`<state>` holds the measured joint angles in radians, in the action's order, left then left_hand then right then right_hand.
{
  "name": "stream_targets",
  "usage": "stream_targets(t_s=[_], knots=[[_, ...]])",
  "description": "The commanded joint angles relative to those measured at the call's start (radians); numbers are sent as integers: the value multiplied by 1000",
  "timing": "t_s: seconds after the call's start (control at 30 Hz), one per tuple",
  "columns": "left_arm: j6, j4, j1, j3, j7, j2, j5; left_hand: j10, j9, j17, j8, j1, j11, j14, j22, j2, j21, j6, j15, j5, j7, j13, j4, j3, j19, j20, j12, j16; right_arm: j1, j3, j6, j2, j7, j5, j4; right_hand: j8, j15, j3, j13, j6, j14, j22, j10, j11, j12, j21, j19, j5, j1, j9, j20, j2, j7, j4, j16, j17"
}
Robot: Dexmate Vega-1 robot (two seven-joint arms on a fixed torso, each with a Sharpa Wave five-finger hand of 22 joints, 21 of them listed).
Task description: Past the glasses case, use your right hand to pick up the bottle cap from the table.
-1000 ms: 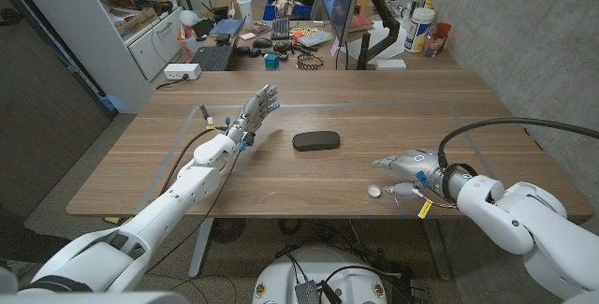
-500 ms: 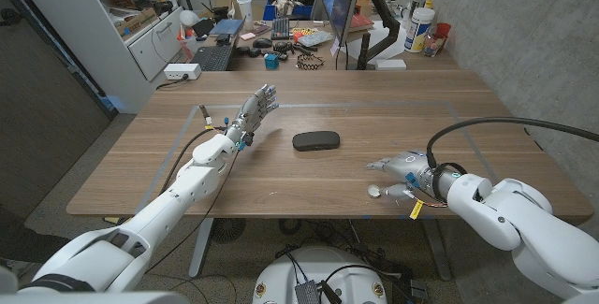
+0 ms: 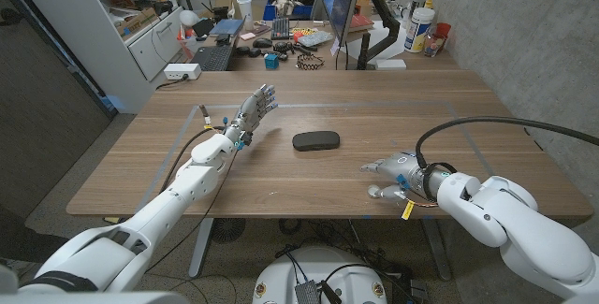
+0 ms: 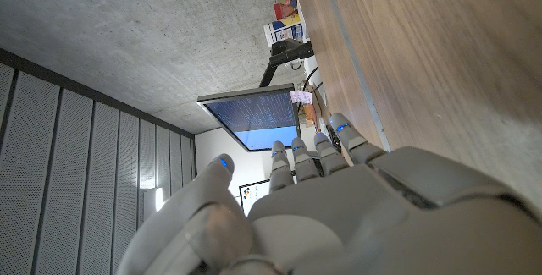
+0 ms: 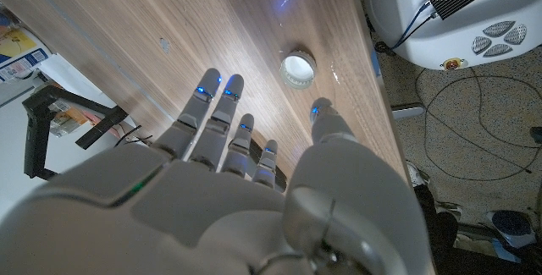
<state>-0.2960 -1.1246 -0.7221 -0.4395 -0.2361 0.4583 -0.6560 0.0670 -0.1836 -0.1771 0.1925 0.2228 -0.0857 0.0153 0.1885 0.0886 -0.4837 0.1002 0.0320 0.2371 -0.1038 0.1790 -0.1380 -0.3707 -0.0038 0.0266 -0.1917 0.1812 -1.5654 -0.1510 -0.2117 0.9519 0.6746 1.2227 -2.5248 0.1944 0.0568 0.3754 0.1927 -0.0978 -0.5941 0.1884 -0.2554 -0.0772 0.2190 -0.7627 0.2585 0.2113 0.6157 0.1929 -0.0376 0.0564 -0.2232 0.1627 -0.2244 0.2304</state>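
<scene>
Reaching low over the table (image 3: 281,173), my right hand (image 3: 388,167) had its fingers spread, holding nothing. The bottle cap (image 5: 298,67) lay hollow side up near the front edge, just beyond my fingertips (image 5: 209,82). The glasses case (image 3: 315,141) lay crosswise farther back; my left hand (image 3: 257,108) hung with fingers apart, holding nothing.

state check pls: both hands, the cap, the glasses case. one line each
Right hand: open, fingers spread, holding nothing, beside the cap.
Small white round bottle cap: on the wooden table near its front edge, hollow side up, not grasped.
Black oval glasses case: closed, lying flat mid-table, untouched.
Left hand: open, fingers extended, holding nothing.
</scene>
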Motion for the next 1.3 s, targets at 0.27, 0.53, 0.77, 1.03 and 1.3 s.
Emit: stream_targets(t_s=[0.27, 0.53, 0.77, 1.03, 1.3], knots=[[-1, 31, 19, 0, -19, -5, -1, 3, -2, -2, 2, -13, 0, 3, 1, 2, 7, 7, 43, 9, -2, 5, 0, 7, 5, 1, -4, 3, 91, -121, -60, 28, 7, 62, 45, 10, 98, 1, 5, -5, -24, 2, -10, -20, 8, -11, 22, 4, 42, 6, 3, 0, 3, 11, -20, 12], [4, 30, 22, -1, -19, -7, -2, 2, -2, -2, 2, -14, 2, 3, 1, 2, 8, 8, 43, 10, -2, 5, 0, 8, 5, 1, -4, 3, 87, -127, -81, 47, 8, 46, 48, 12, 102, -1, 5, -10, -25, 2, -12, -21, 8, -11, 22, 5, 65, 7, 4, -7, 2, 17, -22, 16], [4, 35, 27, -3, -21, -11, -1, 3, -2, -2, 2, -14, 3, 3, 1, 3, 9, 8, 44, 10, -2, 5, 0, 9, 5, 1, -4, 3, 90, -133, -91, 64, 3, 33, 50, 13, 105, -9, 5, -12, -24, 2, -15, -23, 9, -11, 21, 5, 75, 7, 5, -18, 2, 15, -25, 20], [0, 47, 31, -2, -27, -14, -3, 3, -2, -2, 2, -15, 1, 3, 1, 3, 9, 8, 44, 11, -3, 5, 0, 9, 5, 1, -4, 3, 112, -160, -99, 69, 11, 31, 59, 16, 116, -13, 6, -17, -44, 2, -33, -25, 16, -14, 27, 9, 103, 8, 13, -17, 2, 12, -40, 31], [-2, 64, 37, -3, -34, -18, -4, 2, -2, -2, 2, -16, 3, 3, 1, 3, 10, 7, 44, 12, -2, 5, 0, 10, 5, 0, -4, 3, 130, -184, -103, 73, 20, 24, 58, 18, 115, -23, 6, -23, -42, 2, -30, -25, 14, -15, 27, 9, 109, 8, 12, -23, 2, 6, -45, 41]])
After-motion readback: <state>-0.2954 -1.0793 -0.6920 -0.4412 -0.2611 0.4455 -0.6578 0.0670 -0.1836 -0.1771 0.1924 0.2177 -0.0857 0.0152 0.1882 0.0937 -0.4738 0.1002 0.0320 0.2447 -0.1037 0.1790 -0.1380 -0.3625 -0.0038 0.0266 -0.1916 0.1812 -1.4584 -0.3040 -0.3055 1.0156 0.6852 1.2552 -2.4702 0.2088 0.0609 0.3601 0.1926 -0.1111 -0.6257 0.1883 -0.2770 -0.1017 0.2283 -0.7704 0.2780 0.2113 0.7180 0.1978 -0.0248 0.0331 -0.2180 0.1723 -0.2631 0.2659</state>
